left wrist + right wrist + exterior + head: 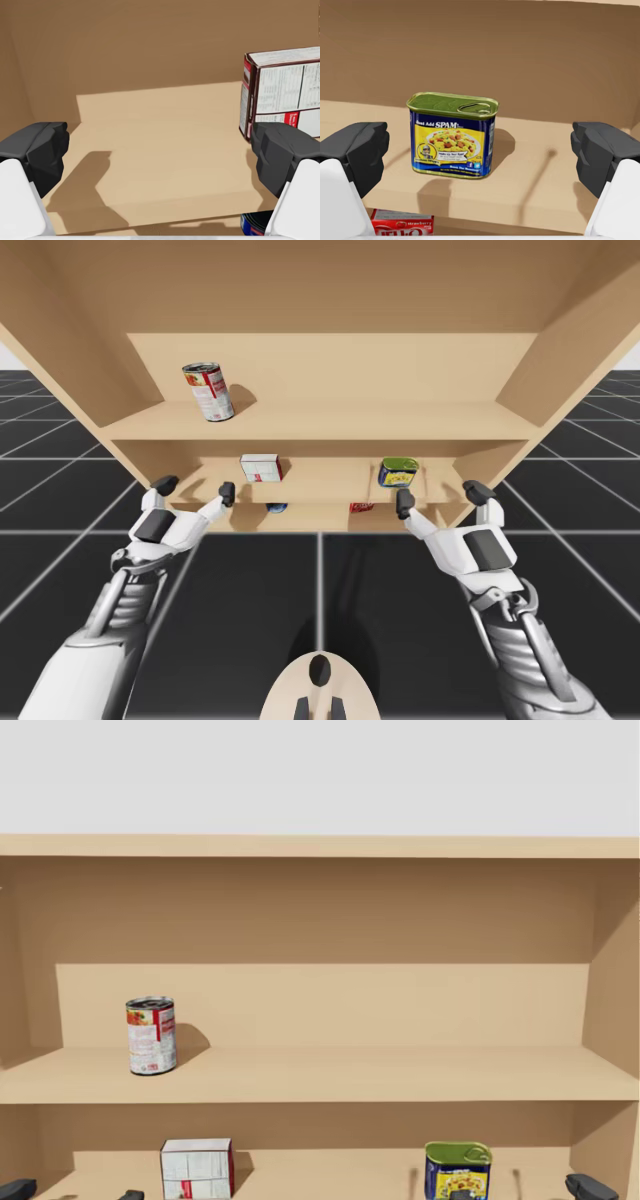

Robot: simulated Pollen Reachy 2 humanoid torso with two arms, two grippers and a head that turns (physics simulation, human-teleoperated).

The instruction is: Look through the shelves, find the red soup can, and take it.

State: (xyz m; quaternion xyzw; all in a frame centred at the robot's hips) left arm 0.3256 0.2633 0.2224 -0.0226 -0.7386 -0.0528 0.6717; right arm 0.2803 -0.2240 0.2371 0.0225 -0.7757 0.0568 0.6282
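One red soup can (151, 1036), red-white label (149, 1046), upright on upper shelf (400, 1076).

Lettered label on blue rectangular can (451, 136), fine print on white box (285, 90), white lettering on red box (402, 223)

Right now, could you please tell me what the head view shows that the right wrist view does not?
Of the two, the head view alone has the red soup can upright on the upper shelf and a white and red box on the shelf below. The right wrist view alone has a small red box one shelf further down. Both share the blue and yellow tin with a green lid, standing ahead of my open right claw.
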